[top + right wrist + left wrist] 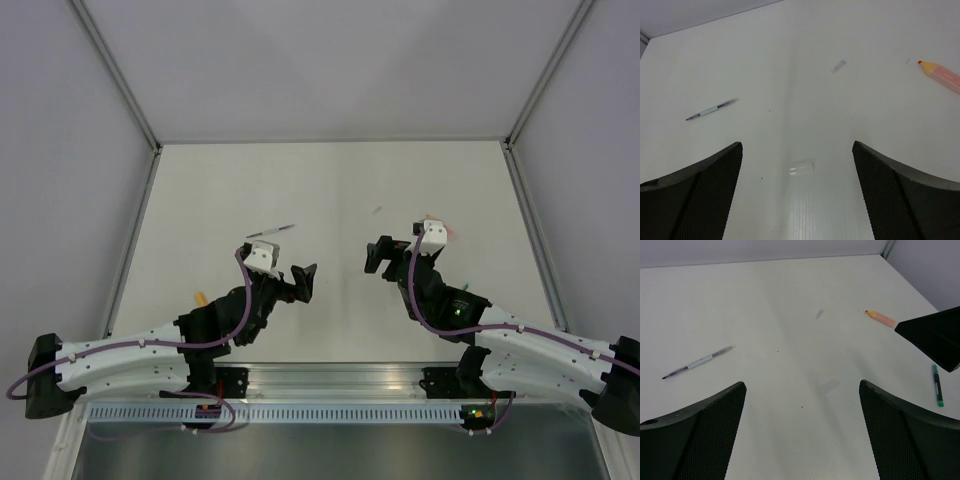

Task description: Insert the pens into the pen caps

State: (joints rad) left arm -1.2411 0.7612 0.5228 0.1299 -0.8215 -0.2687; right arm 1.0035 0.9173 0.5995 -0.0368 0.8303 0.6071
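**Both claws wide open and empty – pens and caps all loose**

The left claw [304, 280] and the right claw [378, 256] face each other over the middle of the tabletop [330, 180]. On each, the jaws are spread far apart with nothing between them.

The silver pen [697, 361] lies flat on the left side, beyond the left claw and apart from everything else. The grey cap [839, 65] lies alone toward the far middle. The marker [940, 74] lies on the right with its orange tip bare and pointing toward the centre – from above, the right wrist hides part of it. The green pen [937, 385] lies on the right too, nearer than the marker, and shows in the left wrist view and, just its tip, from above.

A clear cap [802, 167] lies on its side between the two claws, touching neither. An orange cap [200, 298] lies just beside the left arm, well apart from the marker.
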